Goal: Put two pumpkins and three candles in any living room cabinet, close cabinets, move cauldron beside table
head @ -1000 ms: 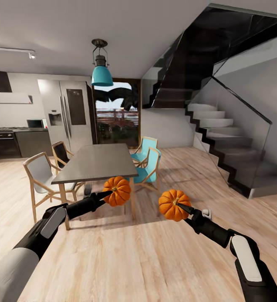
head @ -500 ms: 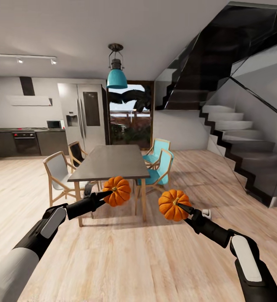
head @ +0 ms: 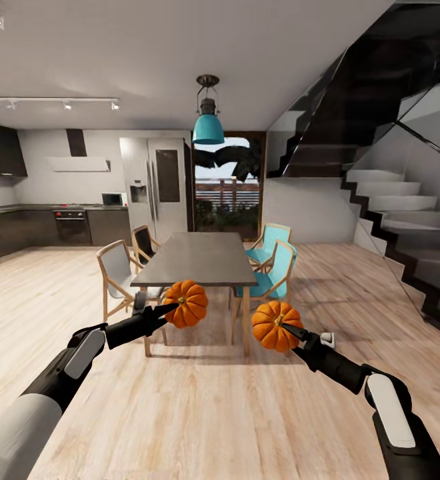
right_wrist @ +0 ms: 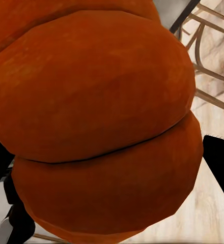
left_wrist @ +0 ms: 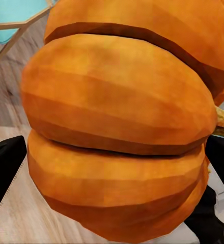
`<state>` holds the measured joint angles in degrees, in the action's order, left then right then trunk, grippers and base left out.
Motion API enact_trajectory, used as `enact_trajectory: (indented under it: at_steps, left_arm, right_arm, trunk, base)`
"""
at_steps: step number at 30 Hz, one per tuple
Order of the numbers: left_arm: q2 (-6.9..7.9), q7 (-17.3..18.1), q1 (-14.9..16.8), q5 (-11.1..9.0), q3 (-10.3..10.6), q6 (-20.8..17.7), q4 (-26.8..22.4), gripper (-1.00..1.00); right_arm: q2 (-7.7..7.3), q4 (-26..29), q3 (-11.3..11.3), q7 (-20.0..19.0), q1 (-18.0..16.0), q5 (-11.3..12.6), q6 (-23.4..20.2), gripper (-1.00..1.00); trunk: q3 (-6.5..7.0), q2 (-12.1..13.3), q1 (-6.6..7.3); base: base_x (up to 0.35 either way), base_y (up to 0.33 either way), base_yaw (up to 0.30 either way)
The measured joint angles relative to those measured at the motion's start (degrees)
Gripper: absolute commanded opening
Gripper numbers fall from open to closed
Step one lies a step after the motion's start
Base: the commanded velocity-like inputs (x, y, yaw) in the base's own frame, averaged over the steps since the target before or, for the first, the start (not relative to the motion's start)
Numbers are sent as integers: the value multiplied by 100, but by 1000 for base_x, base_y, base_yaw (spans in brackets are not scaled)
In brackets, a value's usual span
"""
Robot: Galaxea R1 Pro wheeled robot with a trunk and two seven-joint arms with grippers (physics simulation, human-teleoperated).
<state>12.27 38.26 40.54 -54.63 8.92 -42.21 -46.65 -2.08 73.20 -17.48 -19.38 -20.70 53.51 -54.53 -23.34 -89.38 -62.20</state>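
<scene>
Both arms are raised in front of the robot over the wooden floor (head: 200, 413). The left claw (head: 173, 305) is closed on the left pumpkin (head: 186, 303), held in the air in front of the near end of the grey dining table (head: 200, 257). The right claw (head: 284, 328) is closed on the right pumpkin (head: 275, 325), held at similar height, just right of the table's near leg. Teal chairs (head: 273, 267) stand beside the table; a staircase (head: 400, 227) rises on the right

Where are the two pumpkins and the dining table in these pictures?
Left gripper's pumpkin (head: 187, 303): head view, on its ribbed orange side.
Right gripper's pumpkin (head: 273, 327): head view, on its orange body.
Dining table (head: 203, 257): head view, on its bare grey top.
</scene>
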Motion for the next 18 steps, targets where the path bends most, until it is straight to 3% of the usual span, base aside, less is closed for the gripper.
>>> enact_trajectory:
  at_steps: [18]
  left_arm:
    - [0,0,0,5,0,1,4,-100]
  right_arm:
    - [-12,0,127,-1,0,1,27,-100]
  trunk:
    - [78,0,0]
  base:
    - [0,0,208]
